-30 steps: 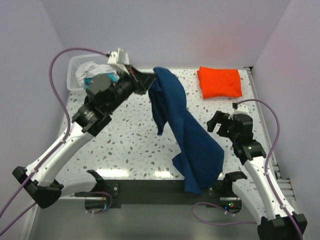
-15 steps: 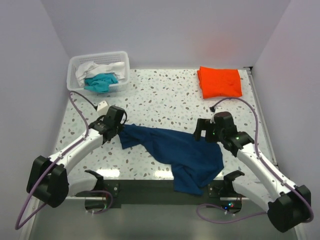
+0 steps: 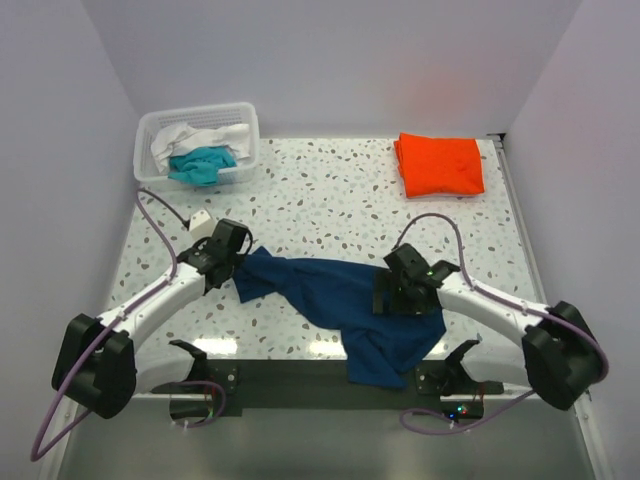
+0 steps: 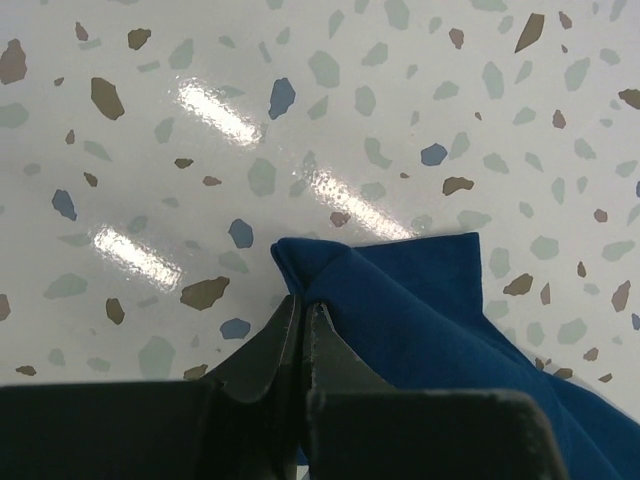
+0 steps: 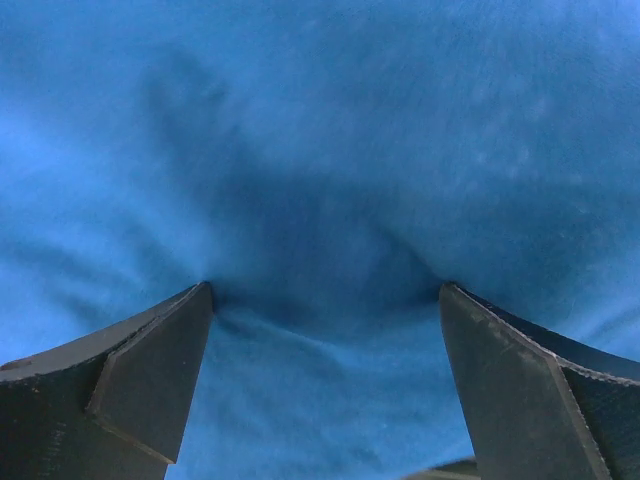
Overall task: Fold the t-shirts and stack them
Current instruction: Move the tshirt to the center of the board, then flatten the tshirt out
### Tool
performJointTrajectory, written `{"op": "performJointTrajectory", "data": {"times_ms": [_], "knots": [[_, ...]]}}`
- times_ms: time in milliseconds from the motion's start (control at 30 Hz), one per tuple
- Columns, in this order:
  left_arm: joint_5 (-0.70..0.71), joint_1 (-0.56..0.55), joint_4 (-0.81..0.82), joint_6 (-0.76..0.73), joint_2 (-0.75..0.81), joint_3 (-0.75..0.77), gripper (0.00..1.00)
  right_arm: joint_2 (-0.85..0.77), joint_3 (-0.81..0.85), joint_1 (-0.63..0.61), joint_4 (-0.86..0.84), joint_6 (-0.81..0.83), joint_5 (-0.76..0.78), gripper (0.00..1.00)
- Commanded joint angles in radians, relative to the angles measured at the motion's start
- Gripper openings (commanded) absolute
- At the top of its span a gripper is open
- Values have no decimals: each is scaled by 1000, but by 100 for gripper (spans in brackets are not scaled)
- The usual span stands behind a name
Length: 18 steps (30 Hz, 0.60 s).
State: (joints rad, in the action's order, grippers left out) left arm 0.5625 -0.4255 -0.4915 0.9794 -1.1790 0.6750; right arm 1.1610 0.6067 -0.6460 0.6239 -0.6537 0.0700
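Navy t-shirt (image 3: pixel 320 288) has been laid down, well in front of basket (image 3: pixel 197 118); corner kept pinched by left gripper (image 4: pixel 303 302), right gripper (image 5: pixel 325 292) set wide-open on cloth. Spreading judged next.

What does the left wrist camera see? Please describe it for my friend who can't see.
The left tool, shut tight, pinches one corner of a dark blue shirt. The shirt lies on a shiny white table speckled with brown, blue and grey spots.
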Motion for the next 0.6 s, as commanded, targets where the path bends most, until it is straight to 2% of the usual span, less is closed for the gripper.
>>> {"op": "performJointTrajectory", "data": {"times_ms": [0,367,467,567], "knots": [[40,14,27,24,2,-21,0,133,39,5,-98,-54,65,99],[14,71,53,4,-39,-31,0,598,381,166,-331,112,43,99],[7,82,60,-10,-42,-25,0,696,538,177,-287,186,71,99],[1,91,62,-18,-39,-23,0,691,642,177,-218,230,83,99]]}}
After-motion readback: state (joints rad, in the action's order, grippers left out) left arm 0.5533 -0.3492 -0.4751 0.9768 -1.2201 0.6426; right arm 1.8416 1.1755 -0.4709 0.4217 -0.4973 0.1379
